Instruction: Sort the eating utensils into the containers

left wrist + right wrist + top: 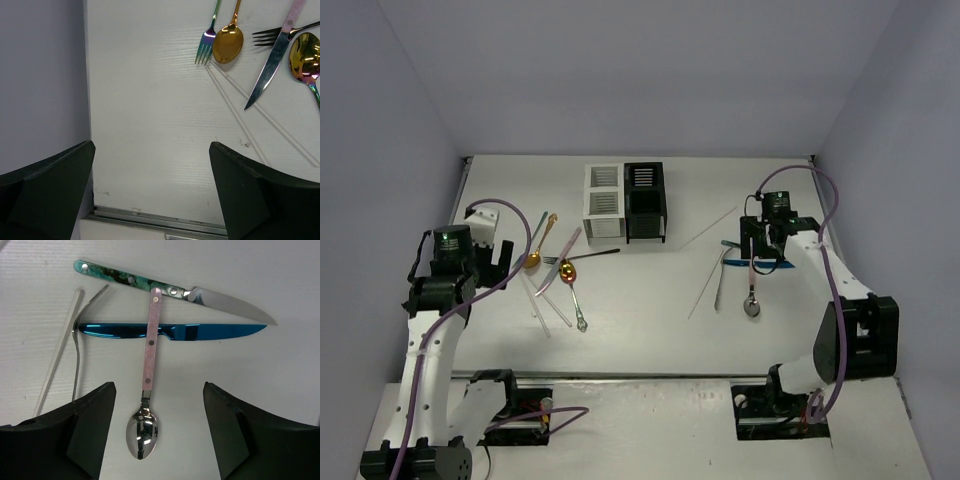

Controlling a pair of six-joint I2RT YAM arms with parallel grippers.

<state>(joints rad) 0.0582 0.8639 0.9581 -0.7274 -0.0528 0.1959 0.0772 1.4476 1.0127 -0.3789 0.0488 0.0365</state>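
Spoon (149,365) lies directly under right gripper (158,395), long axis running between the fingers, bowl nearest the wrist, handle crossing blue knife (200,332). Jaws stand apart, touching nothing. Left gripper (152,150), spread and empty, is farther off. Containers (625,203) stand side by side, midway between the arms.

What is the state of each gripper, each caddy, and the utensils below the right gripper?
left gripper, open, holding nothing.
right gripper, open, above the pink-handled spoon.
pink-handled spoon, lying flat, handle across the blue knife.
blue knife, lying flat, under the spoon handle.
white caddy, upright.
black caddy, upright, against the white caddy.
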